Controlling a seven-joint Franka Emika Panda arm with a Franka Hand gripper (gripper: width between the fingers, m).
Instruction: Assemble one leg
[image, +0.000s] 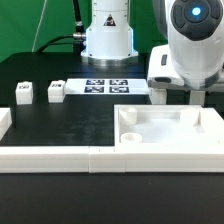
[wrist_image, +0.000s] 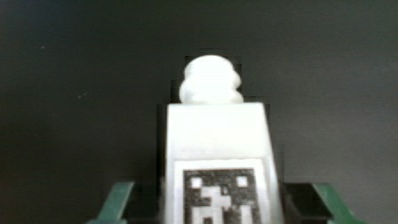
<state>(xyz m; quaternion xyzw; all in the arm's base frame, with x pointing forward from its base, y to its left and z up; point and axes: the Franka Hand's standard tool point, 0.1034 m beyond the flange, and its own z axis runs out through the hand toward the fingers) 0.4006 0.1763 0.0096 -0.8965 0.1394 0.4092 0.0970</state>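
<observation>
**A:** What did the exterior view show?

**B:** On a black table (image: 60, 125), the white arm's gripper (image: 196, 97) hung at two o'clock, near the far edge of a large white tray-like panel (image: 170, 128) lying at four o'clock. A spare white post (image: 22, 93) and its twin (image: 55, 91) stood at nine o'clock, well apart from the arm.

**A:** What could go wrong?

**B:** In my judgement, a slightly off-line approach to the panel's round corner hole (image: 128, 137) could jam the carried part on the rim or twist it in the jaws.

**A:** And the wrist view?

**B:** The gripper was closed narrowly on a small white squarish plastic leg (wrist_image: 219, 130). Its green fingers (wrist_image: 119, 200) flanked the tagged end, and the rounded peg (wrist_image: 212, 78) pointed away, above bare table.
</observation>
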